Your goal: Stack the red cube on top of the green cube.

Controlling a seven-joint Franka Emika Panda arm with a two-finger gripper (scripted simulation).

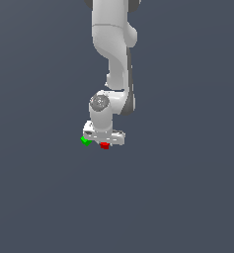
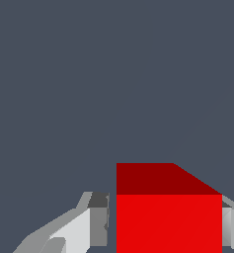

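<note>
The red cube (image 2: pixel 168 222) fills the lower part of the wrist view, between the two fingers of my gripper (image 2: pixel 164 225). One finger (image 2: pixel 98 222) stands a narrow gap off the cube's side. The other finger (image 2: pixel 229 225) is right against the opposite side. The jaws are open around the cube, not clamped on it. In the exterior view the white gripper (image 1: pixel 104 140) hangs straight down over the red cube (image 1: pixel 105 146), which peeks out beneath it. The green cube (image 1: pixel 86 141) lies just to the exterior view's left of the red one, beside the gripper's hand, apart from it.
The plain dark grey floor (image 1: pixel 177 197) spreads around both cubes. The white arm (image 1: pixel 113 59) rises straight above the gripper. No other objects are in view.
</note>
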